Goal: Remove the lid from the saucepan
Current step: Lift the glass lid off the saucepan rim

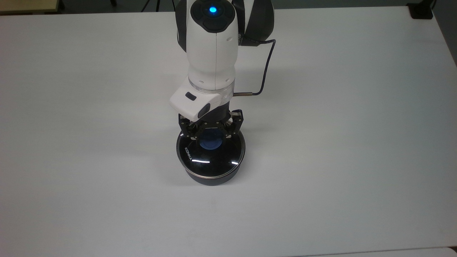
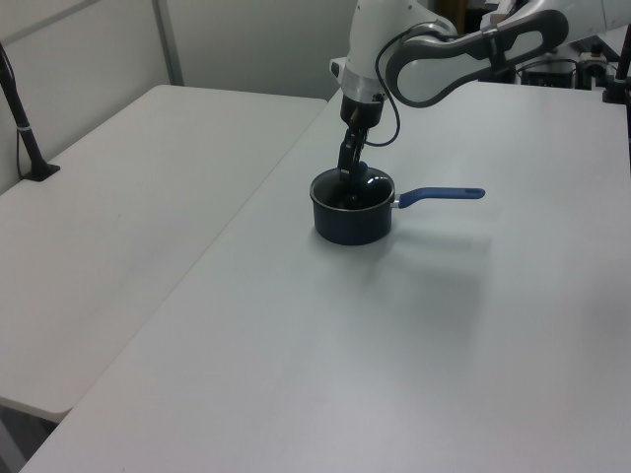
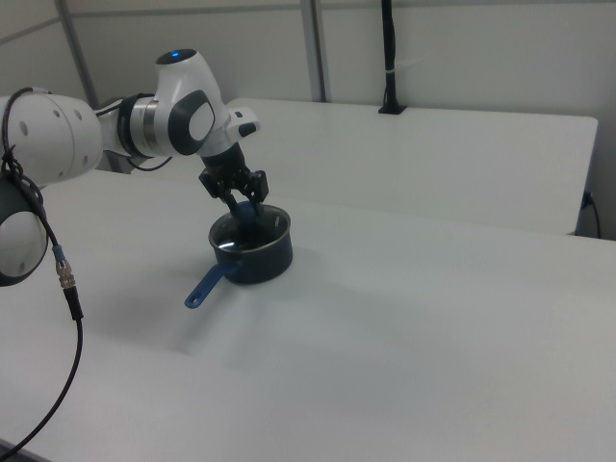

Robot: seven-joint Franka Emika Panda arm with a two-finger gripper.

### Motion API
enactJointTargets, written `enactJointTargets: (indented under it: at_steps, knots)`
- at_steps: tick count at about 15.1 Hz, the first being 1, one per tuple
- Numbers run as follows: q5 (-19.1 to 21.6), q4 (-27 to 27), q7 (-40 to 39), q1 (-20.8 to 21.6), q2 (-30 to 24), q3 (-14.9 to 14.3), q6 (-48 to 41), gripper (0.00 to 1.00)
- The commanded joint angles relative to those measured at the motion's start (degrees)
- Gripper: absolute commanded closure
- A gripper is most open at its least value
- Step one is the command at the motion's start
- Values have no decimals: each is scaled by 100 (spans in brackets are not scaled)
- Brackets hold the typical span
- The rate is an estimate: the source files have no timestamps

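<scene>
White surface (image 1: 357, 142) carries one saucepan (image 2: 350, 222) at the top view's lower centre, one lid (image 1: 210, 159) lying flat on its rim. Its blue handle (image 2: 439, 195) runs straight toward the left view's right edge and toward the right view's lower left. One claw (image 1: 211, 137) stands closed on the blue knob (image 1: 210, 142), clamping it.

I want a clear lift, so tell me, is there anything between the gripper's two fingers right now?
Yes. In the top view the gripper straddles the lid's blue knob, one finger on each side, with the lid seated on the saucepan.
</scene>
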Motion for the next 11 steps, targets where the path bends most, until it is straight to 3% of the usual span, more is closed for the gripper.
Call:
enactJointTargets:
  at_steps: [1,7,11]
  knots:
    - [-99,-14,75,66,-184,-47,-384,47]
    - [-72,-128,-13,-31,-684,-47,-780,47]
    - [-55,-470,-302,-451,-1044,-29,-798,47]
